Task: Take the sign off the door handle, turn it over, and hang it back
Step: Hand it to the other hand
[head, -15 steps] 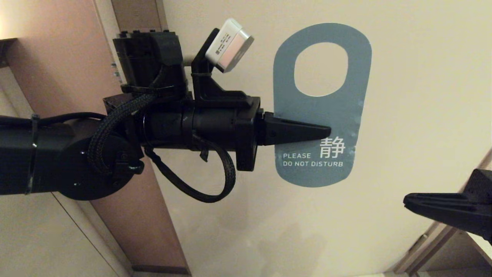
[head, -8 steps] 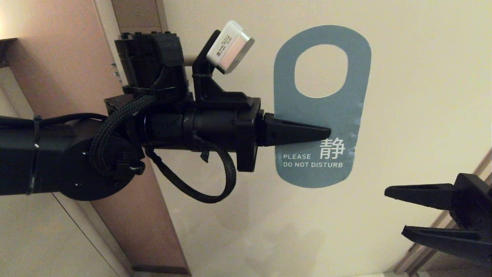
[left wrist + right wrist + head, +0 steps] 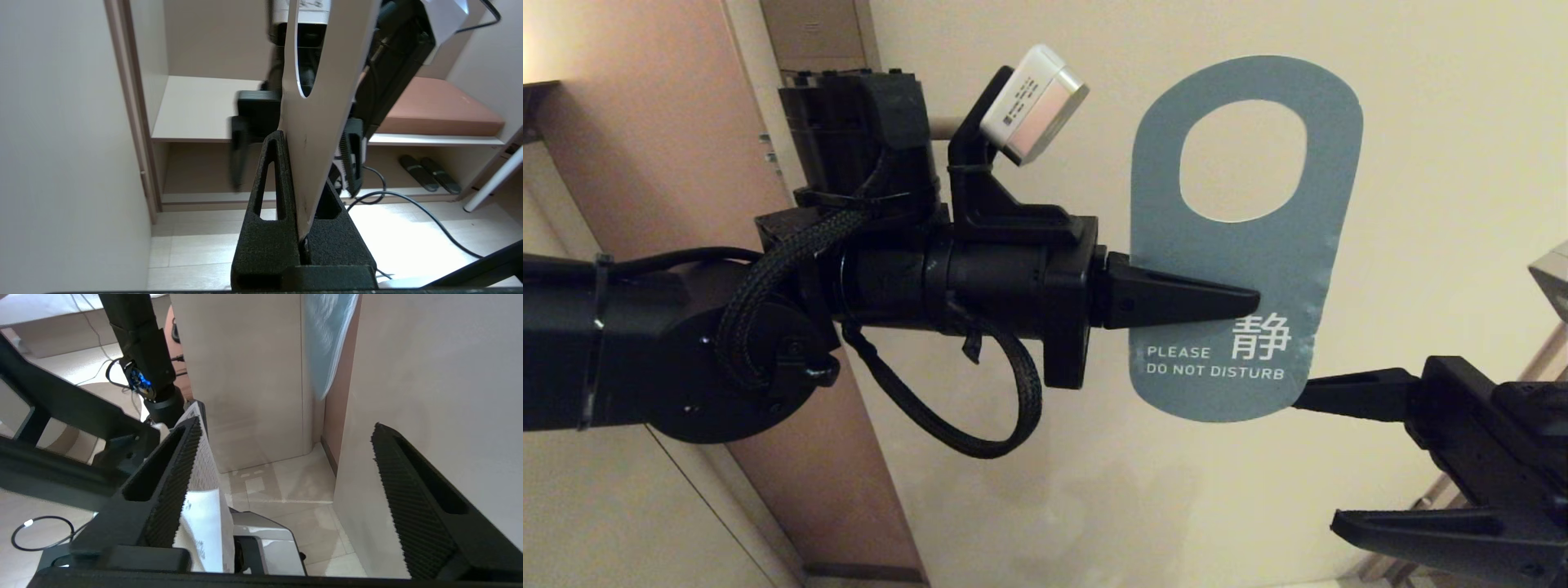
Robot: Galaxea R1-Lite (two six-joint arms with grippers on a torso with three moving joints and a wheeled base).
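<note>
The sign [image 3: 1241,253] hangs in the air before the cream door, teal "PLEASE DO NOT DISTURB" face toward the head camera. My left gripper [image 3: 1245,300] reaches in from the left and is shut on its left edge. The left wrist view shows the off-white face of the sign [image 3: 322,102] pinched in my left gripper [image 3: 302,163]. At the lower right my right gripper [image 3: 1319,461] stands open, its upper finger passing behind the sign's bottom corner. Nothing lies between the pads of my right gripper [image 3: 286,424], and the sign [image 3: 327,347] is further ahead. The door handle [image 3: 941,126] shows only as a short beige stub behind my left wrist.
A brown handle plate [image 3: 817,33] and a reddish-brown door frame [image 3: 645,163] are at the left. Behind me are a shelf with a brown cushion [image 3: 433,110], a pair of dark slippers [image 3: 429,173] and cables [image 3: 429,212] on the light floor.
My right gripper has opened wide and moved left to the sign's lower right corner. The left gripper has carried the sign a little to the right.
</note>
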